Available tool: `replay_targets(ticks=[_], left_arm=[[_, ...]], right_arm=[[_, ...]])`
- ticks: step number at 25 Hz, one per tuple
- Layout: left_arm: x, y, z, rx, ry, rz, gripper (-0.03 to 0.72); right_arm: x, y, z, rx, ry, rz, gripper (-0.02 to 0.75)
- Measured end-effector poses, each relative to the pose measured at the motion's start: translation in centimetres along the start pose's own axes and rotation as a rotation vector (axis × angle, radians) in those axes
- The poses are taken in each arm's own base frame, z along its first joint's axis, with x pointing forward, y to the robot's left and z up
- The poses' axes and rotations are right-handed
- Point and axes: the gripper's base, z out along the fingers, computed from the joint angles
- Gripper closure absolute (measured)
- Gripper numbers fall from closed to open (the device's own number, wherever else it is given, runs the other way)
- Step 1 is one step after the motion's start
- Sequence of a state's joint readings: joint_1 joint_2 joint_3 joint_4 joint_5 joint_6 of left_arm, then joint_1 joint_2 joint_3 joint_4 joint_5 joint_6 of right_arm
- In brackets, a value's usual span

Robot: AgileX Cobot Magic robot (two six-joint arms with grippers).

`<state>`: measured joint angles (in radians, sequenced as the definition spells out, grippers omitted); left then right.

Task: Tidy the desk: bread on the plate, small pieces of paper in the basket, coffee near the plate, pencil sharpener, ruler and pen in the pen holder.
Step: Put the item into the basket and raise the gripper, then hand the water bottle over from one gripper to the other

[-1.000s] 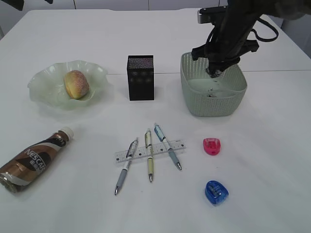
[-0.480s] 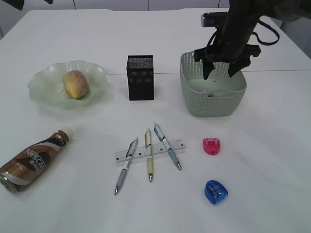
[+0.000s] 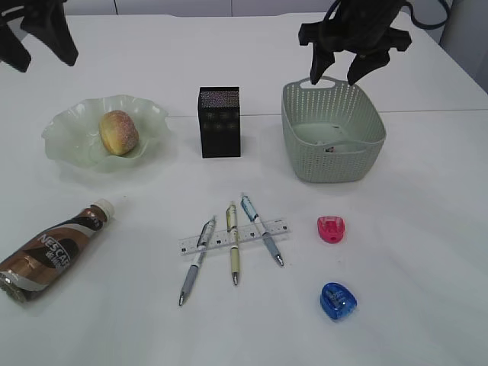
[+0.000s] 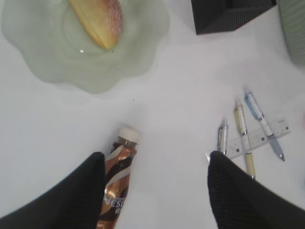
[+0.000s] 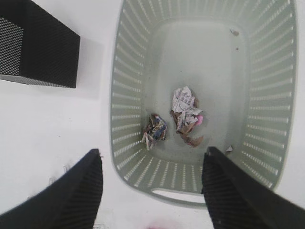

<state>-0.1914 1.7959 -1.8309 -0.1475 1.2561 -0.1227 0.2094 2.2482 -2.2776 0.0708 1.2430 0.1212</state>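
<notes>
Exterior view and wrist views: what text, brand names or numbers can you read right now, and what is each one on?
"NESCAFE": on the label of the coffee, lying on its side on the desk.
Ruler: tick marks show, numbers too small to read.
Crumpled paper in the basket: printed, but too blurred to read.
Pens: no legible print.
Nothing else carries readable text.

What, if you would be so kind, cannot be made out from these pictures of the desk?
- Pen holder: its inside is hidden by its own dark mesh walls in the exterior view, and the frame edge crops it in both wrist views.
- Coffee: the left wrist view's lower edge cuts off its bottom.
- Paper scraps in the basket: their print is too small to read in the right wrist view.
</notes>
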Motion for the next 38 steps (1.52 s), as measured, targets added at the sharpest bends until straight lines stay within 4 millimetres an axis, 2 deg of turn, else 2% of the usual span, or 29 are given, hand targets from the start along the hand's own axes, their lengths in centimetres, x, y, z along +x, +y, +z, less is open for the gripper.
replay_targets(ticks=[5,7,10,13,19,24,28,32,38], left_arm=[[2.8,0.7,-0.9,-0.045,0.039,0.057,0.192],[3.7,1.1,-0.4,-0.070,0.069,0.080,0.192],[5.1,1.4,1.5,-0.097,0.152,0.137,0.192],[6.3,0.7,4.6,-0.148,0.249,0.224,0.188],[6.8,0.2,10.1,-0.216,0.379,0.316,0.181],[7.4,0.9,14.5,-0.238,0.484,0.323,0.181],[7.9,1.3,16.9,-0.240,0.526,0.324,0.180],[8.2,1.6,18.7,-0.248,0.550,0.331,0.180],[8.3,1.8,20.2,-0.250,0.539,0.341,0.180]], right_arm=[[0.6,0.1,-4.1,-0.013,-0.039,-0.011,0.258],[1.5,0.2,-5.2,-0.022,-0.028,-0.008,0.258],[2.9,0.2,-6.8,-0.032,-0.004,-0.003,0.258],[4.1,0.2,-8.0,-0.037,0.009,-0.001,0.258],[4.7,0.3,-10.2,-0.043,-0.023,-0.005,0.258],[4.8,0.3,-10.9,-0.045,-0.035,-0.006,0.258],[4.8,0.3,-10.9,-0.045,-0.035,-0.006,0.258],[4.8,0.3,-10.9,-0.045,-0.035,-0.006,0.258],[4.9,0.3,-10.9,-0.047,-0.035,-0.005,0.259]])
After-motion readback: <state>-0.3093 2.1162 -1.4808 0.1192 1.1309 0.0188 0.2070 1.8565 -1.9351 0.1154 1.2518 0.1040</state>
